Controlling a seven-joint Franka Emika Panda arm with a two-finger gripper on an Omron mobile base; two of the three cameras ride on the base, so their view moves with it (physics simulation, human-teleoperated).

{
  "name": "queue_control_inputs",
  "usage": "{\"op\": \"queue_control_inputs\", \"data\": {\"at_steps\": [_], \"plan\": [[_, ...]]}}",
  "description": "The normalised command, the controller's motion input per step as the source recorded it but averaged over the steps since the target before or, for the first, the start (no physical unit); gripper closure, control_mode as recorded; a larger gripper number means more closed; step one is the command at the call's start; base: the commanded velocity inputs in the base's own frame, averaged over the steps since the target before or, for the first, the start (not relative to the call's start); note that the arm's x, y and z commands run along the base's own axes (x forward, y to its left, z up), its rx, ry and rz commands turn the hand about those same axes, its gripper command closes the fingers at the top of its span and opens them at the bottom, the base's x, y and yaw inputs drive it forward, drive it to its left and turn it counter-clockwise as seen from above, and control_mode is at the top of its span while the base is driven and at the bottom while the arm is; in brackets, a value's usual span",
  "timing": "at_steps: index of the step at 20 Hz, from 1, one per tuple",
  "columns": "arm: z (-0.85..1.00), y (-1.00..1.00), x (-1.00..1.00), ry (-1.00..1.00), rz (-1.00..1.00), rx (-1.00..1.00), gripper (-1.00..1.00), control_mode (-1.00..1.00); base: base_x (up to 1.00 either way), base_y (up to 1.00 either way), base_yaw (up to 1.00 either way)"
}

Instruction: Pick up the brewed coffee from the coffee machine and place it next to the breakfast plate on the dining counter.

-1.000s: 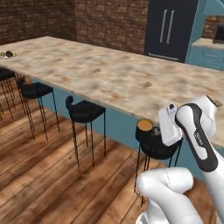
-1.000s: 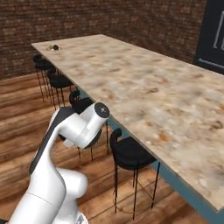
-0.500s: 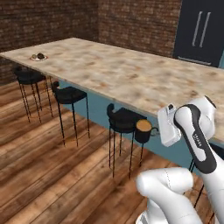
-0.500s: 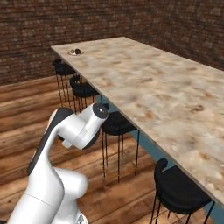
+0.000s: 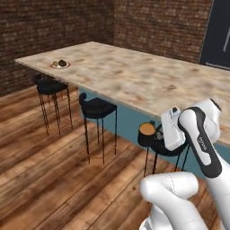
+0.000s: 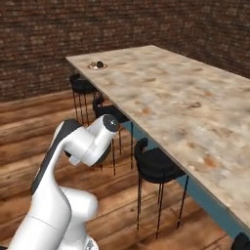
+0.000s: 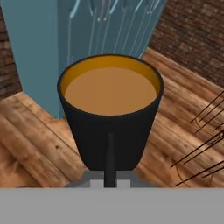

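In the hand view we see the brewed coffee (image 7: 110, 114) filling the centre of the frame, upright, its light brown liquid level just under the rim. Our end effector (image 7: 110, 177) is closed on the mug from below in that frame, the mug's dark handle running up its black wall. In the left base view the brewed coffee (image 5: 147, 133) sits at centre right, carried in the air beside the white wrist, lower than the counter's top and just in front of its near edge.

Below and behind the mug stands a black stool (image 5: 166, 146), very close to it. Further left in that frame two more stools (image 5: 97, 108) line the teal base of the counter, and open wooden floor (image 5: 54, 179) spreads across the lower left.

The dining counter (image 5: 148, 81) stretches from the right edge to the upper left, its long near edge running diagonally. Its wide marble top is bare along most of that length.

At the far end, upper left of the frame, the breakfast plate (image 5: 60, 64) rests near the corner, well apart from the mug. In the right base view the breakfast plate (image 6: 97, 65) lies at upper centre, close to the counter's far left corner.
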Motion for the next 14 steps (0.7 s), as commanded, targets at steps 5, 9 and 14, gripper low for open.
{"op": "queue_control_inputs", "data": {"at_steps": [5,9,14], "plan": [[0.00,0.00,0.00,0.00,0.00,0.00,1.00,1.00,1.00,0.79,-0.07],[0.00,0.00,0.00,0.00,0.00,0.00,1.00,1.00,1.00,0.70,-0.19],[0.00,0.00,0.00,0.00,0.00,0.00,1.00,1.00,1.00,0.65,-0.30]]}}
